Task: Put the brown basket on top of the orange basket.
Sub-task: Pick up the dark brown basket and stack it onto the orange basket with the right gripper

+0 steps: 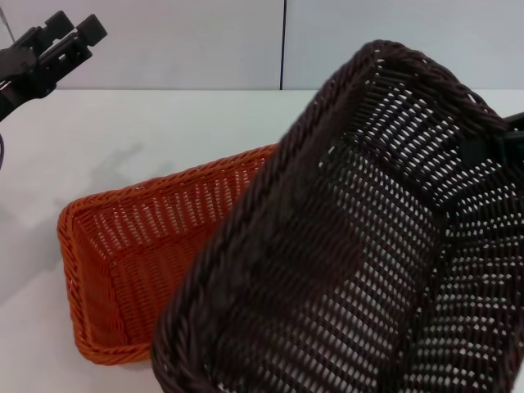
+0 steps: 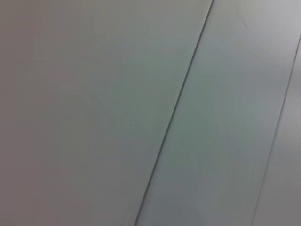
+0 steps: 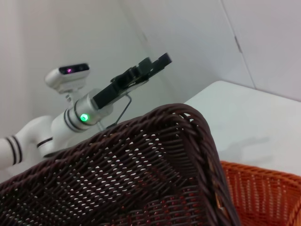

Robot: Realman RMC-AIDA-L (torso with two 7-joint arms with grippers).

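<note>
While the brown basket [image 1: 352, 246] fills most of my head view, I see it lifted clear of the white counter [image 1: 147, 131] and tilted steeply, its open side turned toward the camera so I look straight into the weave of its bottom and walls. Its far right rim meets a dark shape at the right edge of the head view, which I take to be the right claw [image 1: 499, 151]; I read it as clamped on that rim, though the fingers themselves are mostly hidden behind the wicker. The orange basket [image 1: 139, 254] sits flat on the counter, open side up, to the left of and partly beneath the brown one, whose lower left corner overlaps the orange basket's right end from my head view. From the right wrist view I get the brown basket's braided corner close up, with a slice of orange rim showing below and beyond it. The left claw [image 1: 70, 37] is raised high at the far left, well apart from both baskets, its fingers spread and gripping nothing. The left wrist view shows me only a plain grey wall panel [image 2: 94, 113].
</note>
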